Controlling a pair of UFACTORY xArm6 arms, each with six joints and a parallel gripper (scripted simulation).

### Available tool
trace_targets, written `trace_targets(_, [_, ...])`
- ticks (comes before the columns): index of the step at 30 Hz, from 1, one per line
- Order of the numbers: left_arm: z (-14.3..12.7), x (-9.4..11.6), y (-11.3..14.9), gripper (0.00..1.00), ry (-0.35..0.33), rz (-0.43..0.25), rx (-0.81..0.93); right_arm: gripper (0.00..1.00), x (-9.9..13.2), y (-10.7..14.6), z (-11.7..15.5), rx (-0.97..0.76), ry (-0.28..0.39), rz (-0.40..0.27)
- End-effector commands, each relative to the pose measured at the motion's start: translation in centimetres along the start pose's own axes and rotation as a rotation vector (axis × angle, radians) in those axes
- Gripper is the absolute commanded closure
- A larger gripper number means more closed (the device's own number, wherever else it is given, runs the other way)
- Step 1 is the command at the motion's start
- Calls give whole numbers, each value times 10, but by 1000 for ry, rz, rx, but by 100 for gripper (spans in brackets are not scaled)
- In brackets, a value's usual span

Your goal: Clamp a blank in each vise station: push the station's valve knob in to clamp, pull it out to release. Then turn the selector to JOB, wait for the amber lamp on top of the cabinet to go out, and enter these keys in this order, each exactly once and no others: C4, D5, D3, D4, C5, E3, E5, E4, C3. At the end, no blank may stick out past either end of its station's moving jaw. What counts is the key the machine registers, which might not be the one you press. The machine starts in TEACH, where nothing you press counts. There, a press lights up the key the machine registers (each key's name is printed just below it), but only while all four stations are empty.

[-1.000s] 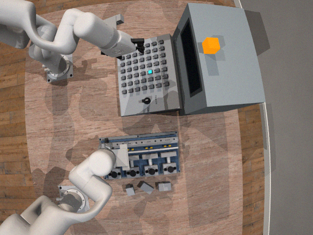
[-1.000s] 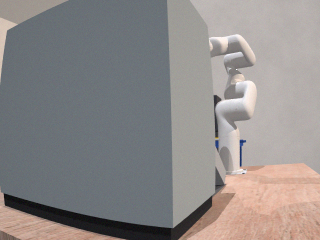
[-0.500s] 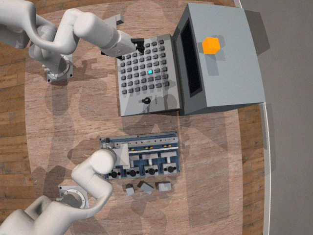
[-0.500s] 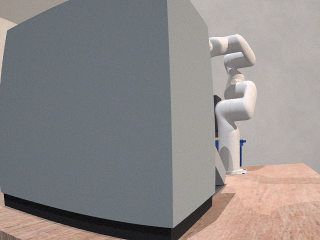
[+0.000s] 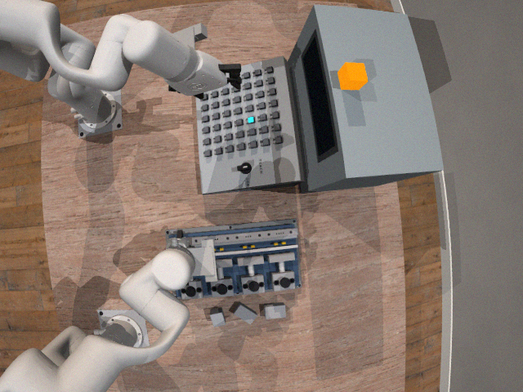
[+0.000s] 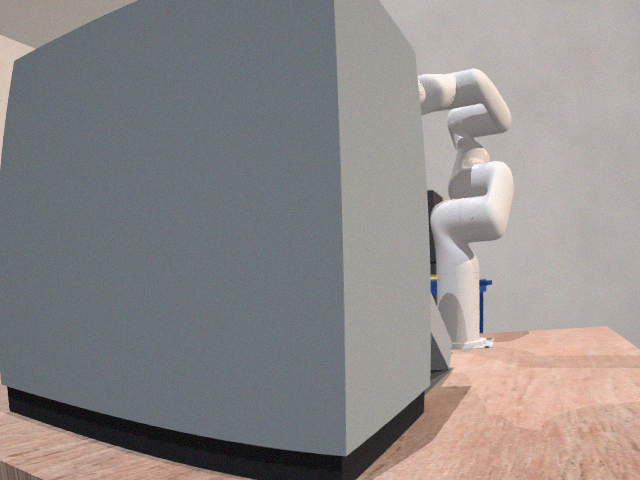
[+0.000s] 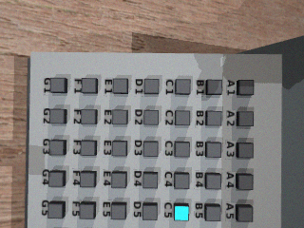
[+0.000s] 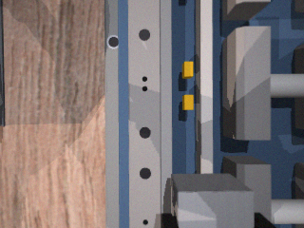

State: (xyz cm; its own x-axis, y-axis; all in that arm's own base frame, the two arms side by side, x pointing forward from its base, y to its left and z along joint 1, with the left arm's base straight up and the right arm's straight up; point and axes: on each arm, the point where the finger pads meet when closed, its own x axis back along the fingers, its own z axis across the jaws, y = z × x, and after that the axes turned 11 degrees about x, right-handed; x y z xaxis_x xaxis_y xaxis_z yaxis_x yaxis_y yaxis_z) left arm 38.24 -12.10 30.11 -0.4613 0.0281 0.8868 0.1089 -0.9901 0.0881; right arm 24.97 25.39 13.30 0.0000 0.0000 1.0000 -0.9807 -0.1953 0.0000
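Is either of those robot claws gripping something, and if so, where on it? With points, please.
The right gripper (image 8: pixel 212 223) is shut on a gray blank (image 8: pixel 216 204), apparently by two opposite sides. The left gripper (image 5: pixel 235 77) is open, holding nothing.

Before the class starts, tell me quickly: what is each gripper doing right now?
Left gripper: open, holding nothing.
Right gripper: closed on a gray blank.

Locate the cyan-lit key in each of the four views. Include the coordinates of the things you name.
Top: the lit key (image 5: pixel 251 119) (image 7: pixel 181 213) is above the picture's centre.
Exterior: not visible.
Left wrist: near the bottom edge, right of centre.
Right wrist: not visible.
Landmark in all four: the wooden tabletop (image 5: pixel 359 240) (image 6: pixel 568 387) (image 7: pixel 119 24) (image 8: pixel 47 166).
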Motion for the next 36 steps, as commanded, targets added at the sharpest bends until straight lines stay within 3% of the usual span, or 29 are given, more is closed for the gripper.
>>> trace_targets(1, [2, 2, 1, 0, 4, -2, 1, 100, 1, -1, -1, 0, -2, 4])
trace_targets(36, [2, 2, 1, 0, 4, -2, 1, 100, -7, -1, -1, 0, -2, 4])
